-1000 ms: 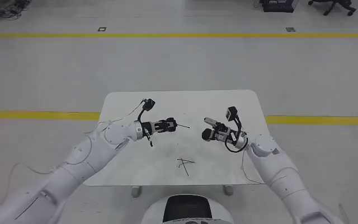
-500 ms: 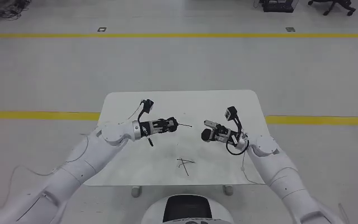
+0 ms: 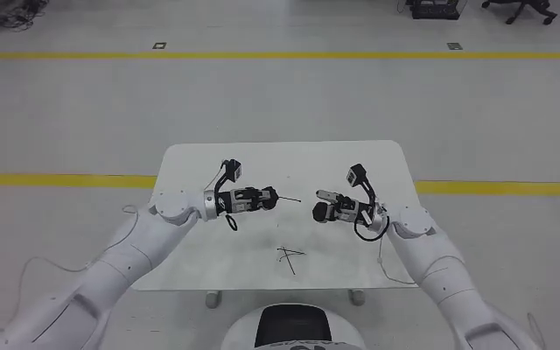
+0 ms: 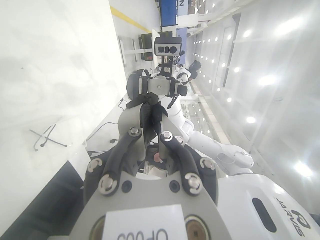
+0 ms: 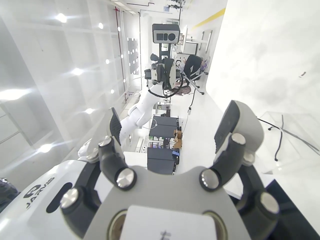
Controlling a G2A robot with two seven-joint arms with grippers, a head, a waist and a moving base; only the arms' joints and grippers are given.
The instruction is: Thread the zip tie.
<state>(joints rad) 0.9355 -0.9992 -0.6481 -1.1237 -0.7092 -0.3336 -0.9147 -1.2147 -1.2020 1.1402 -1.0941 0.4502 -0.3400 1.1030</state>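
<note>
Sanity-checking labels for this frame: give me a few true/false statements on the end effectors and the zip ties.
1. The left end effector is shut on a zip tie. True.
2. The right end effector grips that tie's free tip. False: it is open and empty, and a gap separates it from the tip.
3. Loose zip ties lie crossed on the table. True.
4. Those loose ties sit at the table's far edge. False: they lie on the side near the robot, closer to it than both end effectors.
</note>
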